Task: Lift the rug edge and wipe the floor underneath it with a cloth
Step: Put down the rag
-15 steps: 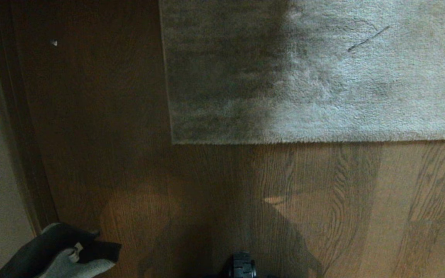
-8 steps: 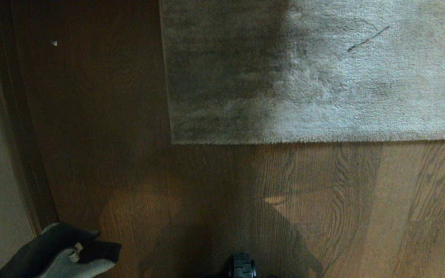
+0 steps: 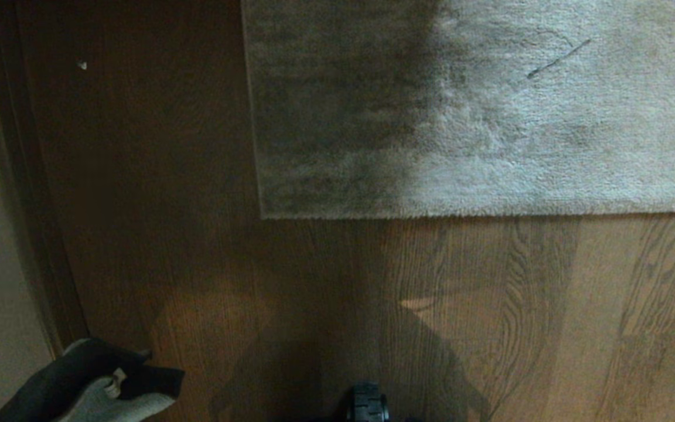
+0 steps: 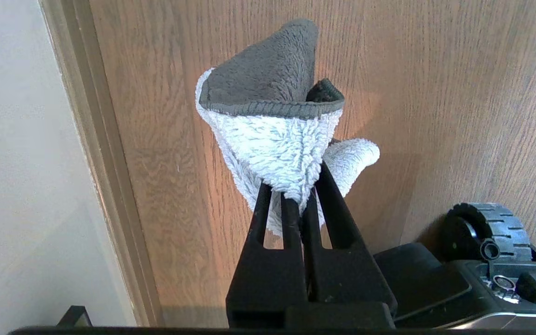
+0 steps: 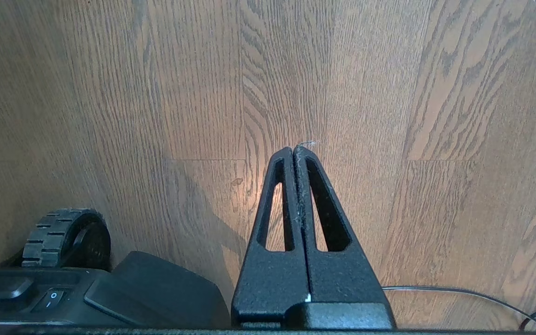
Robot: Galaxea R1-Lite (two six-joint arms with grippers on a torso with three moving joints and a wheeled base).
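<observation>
Brown wood-grain plank floor (image 3: 490, 316) fills most of the head view, with a pale wall and dark baseboard (image 3: 27, 193) running down the left side of the frame. The light grey-beige rug lies flat across the upper right, its near rug edge (image 3: 490, 214) a straight line through the middle of the frame and its square corner at centre left, partly in shadow. Over the last second nothing has shifted: rug, cloth and shadows sit exactly where they were, so the work has not yet begun and the edge is not lifted. The cloth (image 4: 277, 139), dark grey on one face and fluffy pale on the other, shows at the lower left corner of the head view; the left gripper (image 4: 296, 195) is clamped tight on a fold of it, held above the boards near the baseboard. The right gripper (image 5: 298, 151) is fully closed and empty, with only lint on its tips, hanging over bare floor beside the base's wheel (image 5: 65, 237). It looks the likely one to raise the edge, and would need to open first.
</observation>
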